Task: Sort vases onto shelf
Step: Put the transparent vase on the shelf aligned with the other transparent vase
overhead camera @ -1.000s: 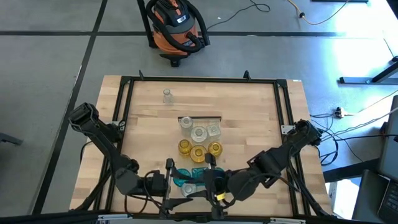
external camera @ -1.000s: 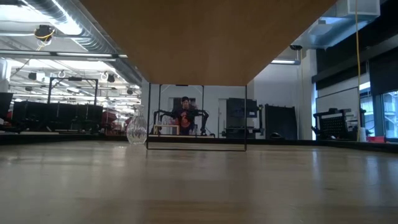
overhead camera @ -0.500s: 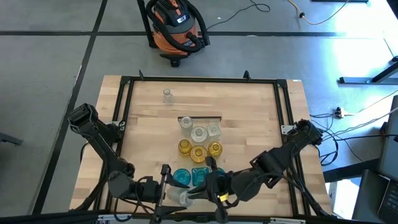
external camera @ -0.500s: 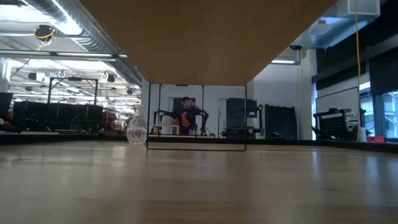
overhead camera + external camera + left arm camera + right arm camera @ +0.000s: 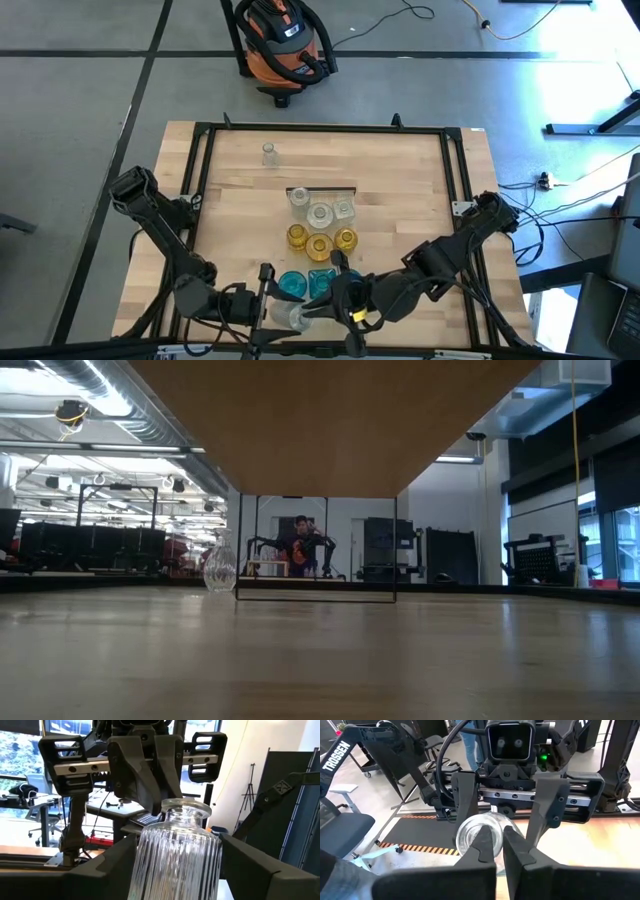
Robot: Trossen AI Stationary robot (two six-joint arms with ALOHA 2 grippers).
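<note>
A clear ribbed glass vase [image 5: 176, 855] sits lifted between my two grippers at the table's near edge [image 5: 290, 318]. My left gripper [image 5: 268, 292] comes from the left, its fingers on either side of the vase body. My right gripper [image 5: 330, 290] comes from the right, shut at the vase mouth. On the pale shelf [image 5: 330, 420], behind its black bar [image 5: 322, 188], stand clear vases [image 5: 320, 214], amber vases [image 5: 318, 247] and teal vases [image 5: 292, 285]. One clear vase [image 5: 268, 153] stands alone on the tabletop near the far edge. My left gripper holds the vase by its ribbed body [image 5: 150, 865], pinched between the two fingers [image 5: 107, 870], which come level from the table's left. The vase stays upright and lifted clear. My right gripper pinches the rim of the mouth [image 5: 470, 832] between its nearly shut fingers [image 5: 481, 851], slanting down from the right. One finger seems to be inside the mouth, the other outside.
A black frame [image 5: 200, 160] runs around the slatted tabletop. The teal vases stand close behind both grippers. An orange shop vacuum [image 5: 283, 45] sits on the floor beyond the far edge. In the low view a person [image 5: 300, 542] shows far back in the room.
My left gripper has drawn a little toward the table's left, and the clear vase has shifted with it toward the left and the near edge. The two teal vases behind show fully now. Over the last half second my grippers have moved only slightly.
</note>
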